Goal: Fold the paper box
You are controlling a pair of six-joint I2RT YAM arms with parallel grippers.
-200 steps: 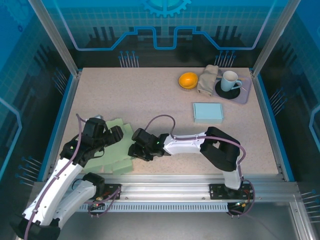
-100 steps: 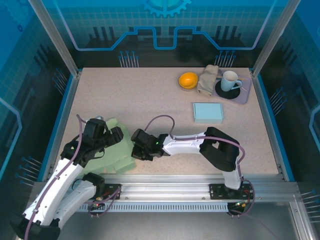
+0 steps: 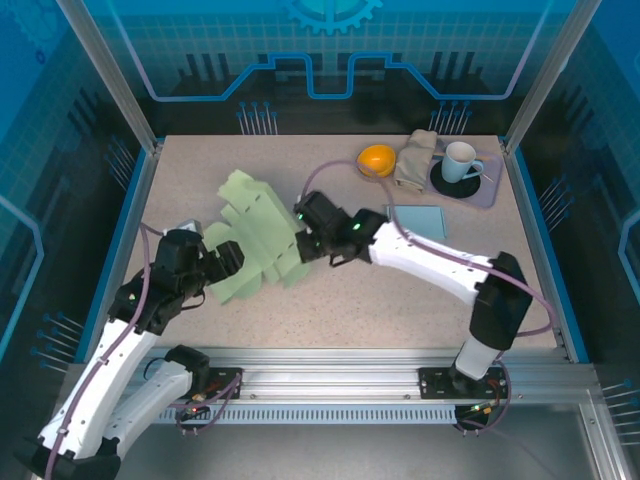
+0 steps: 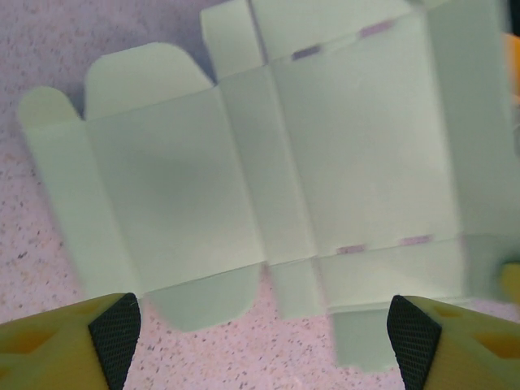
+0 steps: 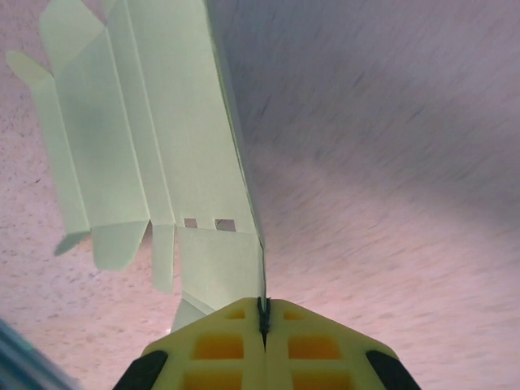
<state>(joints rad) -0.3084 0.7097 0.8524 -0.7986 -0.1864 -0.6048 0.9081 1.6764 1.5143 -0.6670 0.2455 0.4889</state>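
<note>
Paper box (image 3: 250,232) now farther out, long axis near-to-far

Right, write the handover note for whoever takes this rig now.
Right end effector: shut on one edge of the paper box blank, holding that edge up off the table.
Left end effector: open, over the blank's left side, gripping nothing.
Done: blank gripped and raised; it is flat, with no panel folded.
Left: every fold, then tucking the flaps.
</note>
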